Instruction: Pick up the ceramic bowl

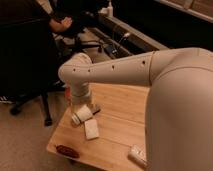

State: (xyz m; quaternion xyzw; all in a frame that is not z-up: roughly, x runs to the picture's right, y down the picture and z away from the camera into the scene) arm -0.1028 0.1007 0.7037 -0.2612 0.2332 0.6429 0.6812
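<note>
My arm reaches in from the right and bends down at the far left corner of the wooden table (125,107). My gripper (87,106) points down at the table top below the white wrist, just behind the white cup (82,115), which lies on its side. A small reddish-orange patch of the ceramic bowl (67,93) shows at the left edge of the wrist. The rest of the bowl is hidden behind the arm.
A flat white block (91,129) lies in front of the cup. A flat dark red oblong object (66,151) lies near the table's front edge. Another white object (137,154) lies at the front right. A black office chair (30,60) and a seated person stand behind the table.
</note>
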